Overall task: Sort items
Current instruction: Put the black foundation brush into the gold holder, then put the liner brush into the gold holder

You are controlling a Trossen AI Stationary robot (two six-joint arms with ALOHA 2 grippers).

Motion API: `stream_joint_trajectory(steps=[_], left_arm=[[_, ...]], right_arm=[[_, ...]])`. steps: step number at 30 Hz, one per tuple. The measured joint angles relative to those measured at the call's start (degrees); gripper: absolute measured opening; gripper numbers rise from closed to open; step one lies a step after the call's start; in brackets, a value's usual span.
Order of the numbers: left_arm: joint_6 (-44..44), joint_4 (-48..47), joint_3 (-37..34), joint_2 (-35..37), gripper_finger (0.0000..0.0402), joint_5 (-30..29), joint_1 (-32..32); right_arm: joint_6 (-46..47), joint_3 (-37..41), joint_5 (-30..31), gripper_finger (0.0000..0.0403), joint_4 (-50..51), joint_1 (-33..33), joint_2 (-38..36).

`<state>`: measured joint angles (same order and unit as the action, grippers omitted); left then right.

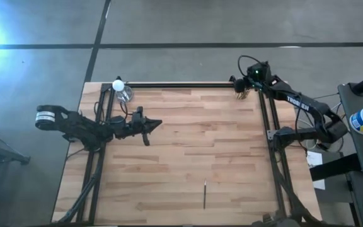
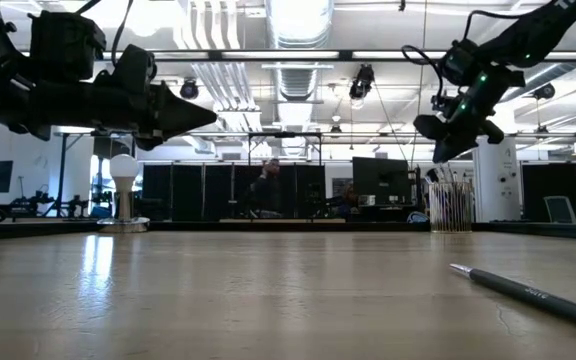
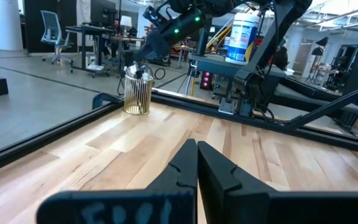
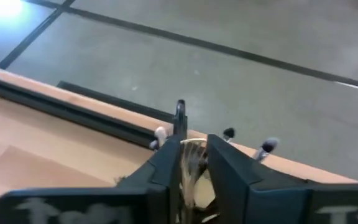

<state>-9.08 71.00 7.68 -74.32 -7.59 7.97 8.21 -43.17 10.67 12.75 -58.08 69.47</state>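
The right tool (image 1: 240, 89) is hanging over the far right corner of the wooden table (image 1: 188, 151), directly above a gold wire cup (image 3: 137, 94) that is standing there. In the right wrist view its 2 dark fingers (image 4: 166, 165) are standing a little apart, with the cup's rim showing in the gap between them; nothing is clamped between them. Several thin sticks (image 4: 179, 117) are standing upright in that cup, their pale or dark tips (image 4: 266, 147) poking up just beyond the fingers. Whether the fingers are touching the cup or the sticks cannot be told.

The left tool (image 1: 149, 125) is waiting above the left part of the table, pointing toward the middle, with its 2 fingers (image 3: 182, 168) pressed together and nothing between them.

1 loose stick (image 1: 205, 194) is lying flat on the table near the front edge, a little right of centre and well apart from both tools; in the low view it is showing as a thin dark rod with a pale tip (image 2: 533, 293).

At the far left corner a white bulb-shaped object (image 1: 117, 84) is standing on a round clear base.
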Motion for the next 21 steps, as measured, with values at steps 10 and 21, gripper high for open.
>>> stream_joint_trajectory(steps=[10, 21], left_arm=[[0.0, 0.0, 0.0, 0.0, 0.0005, 0.0, 0.0], [0.0, 0.0, 0.0, 0.0, 0.0005, 0.0, 0.0]], right_arm=[[1.2, -4.1, 0.0, 0.0130, 5.2, 0.5, -2.8], [0.8, -4.0, -0.1, 0.0022, 7.7, 13.1, -10.8]])
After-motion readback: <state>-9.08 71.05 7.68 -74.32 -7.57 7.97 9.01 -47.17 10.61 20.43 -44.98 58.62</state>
